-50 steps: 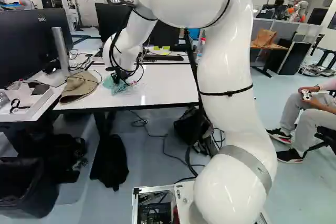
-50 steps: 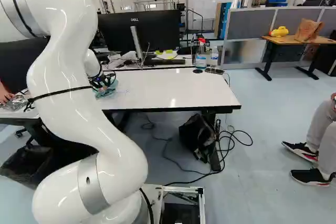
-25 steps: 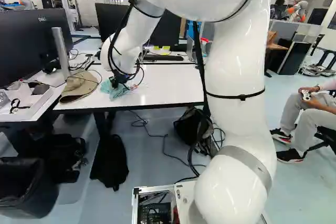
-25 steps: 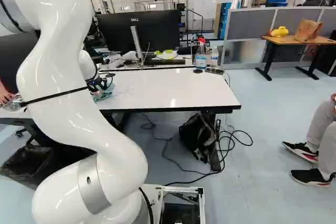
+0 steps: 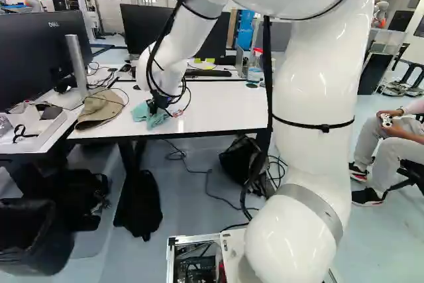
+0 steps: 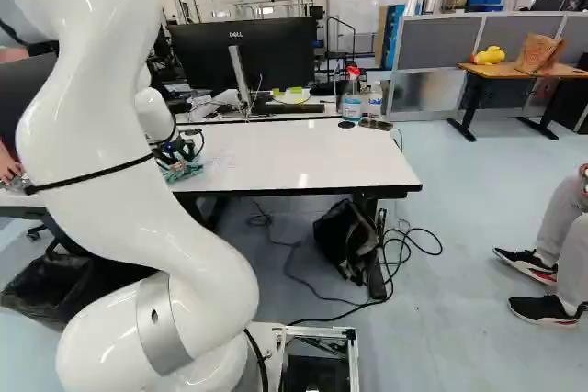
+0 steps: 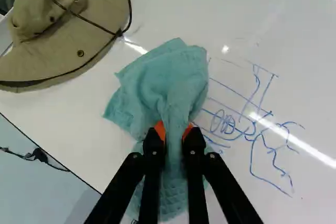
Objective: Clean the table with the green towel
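Well, 2 fingers [image 5: 154, 106] gripping green towel [image 7: 176, 80]; spray bottle [image 6: 351, 92] holding bluish liquid [image 6: 351, 102].

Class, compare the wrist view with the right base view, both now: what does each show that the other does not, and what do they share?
Wrist view only: the tan hat, and a clear look at the hand shut on the towel.
Right base view only: the spray bottle, the monitor and the black bag.
Both: the towel, the white table and the blue scribbles, fainter in the base view.
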`<state>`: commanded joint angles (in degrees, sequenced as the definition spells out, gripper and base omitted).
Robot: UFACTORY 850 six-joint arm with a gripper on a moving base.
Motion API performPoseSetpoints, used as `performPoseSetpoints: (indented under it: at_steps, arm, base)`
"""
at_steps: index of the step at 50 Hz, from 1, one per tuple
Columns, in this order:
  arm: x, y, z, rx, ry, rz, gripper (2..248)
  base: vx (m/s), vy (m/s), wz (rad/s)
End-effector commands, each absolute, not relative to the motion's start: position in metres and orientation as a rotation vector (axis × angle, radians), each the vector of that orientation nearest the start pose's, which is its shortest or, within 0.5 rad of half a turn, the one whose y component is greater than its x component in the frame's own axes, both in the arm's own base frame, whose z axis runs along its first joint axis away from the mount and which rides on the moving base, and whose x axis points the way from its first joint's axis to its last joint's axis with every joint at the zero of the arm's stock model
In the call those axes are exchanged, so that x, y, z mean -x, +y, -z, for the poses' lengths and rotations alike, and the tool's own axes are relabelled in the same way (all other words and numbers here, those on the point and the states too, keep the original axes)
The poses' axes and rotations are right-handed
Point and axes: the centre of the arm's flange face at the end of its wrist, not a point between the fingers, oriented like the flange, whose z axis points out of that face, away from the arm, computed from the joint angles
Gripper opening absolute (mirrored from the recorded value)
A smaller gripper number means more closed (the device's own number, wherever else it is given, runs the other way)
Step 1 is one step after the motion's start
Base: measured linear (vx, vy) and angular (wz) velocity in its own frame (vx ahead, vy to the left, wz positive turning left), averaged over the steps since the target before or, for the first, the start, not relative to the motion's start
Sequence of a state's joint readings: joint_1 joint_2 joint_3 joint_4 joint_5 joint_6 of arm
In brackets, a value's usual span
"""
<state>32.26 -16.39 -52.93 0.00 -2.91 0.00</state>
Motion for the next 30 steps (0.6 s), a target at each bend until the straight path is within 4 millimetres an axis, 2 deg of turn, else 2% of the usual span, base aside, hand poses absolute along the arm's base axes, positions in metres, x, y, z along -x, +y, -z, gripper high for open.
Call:
performPoseSetpoints:
  at_steps: [30]
  arm:
    - [-0.445,0.231,-0.411,2.809,-0.686,0.826,51]
  base:
    - [0.0,0.0,0.0]
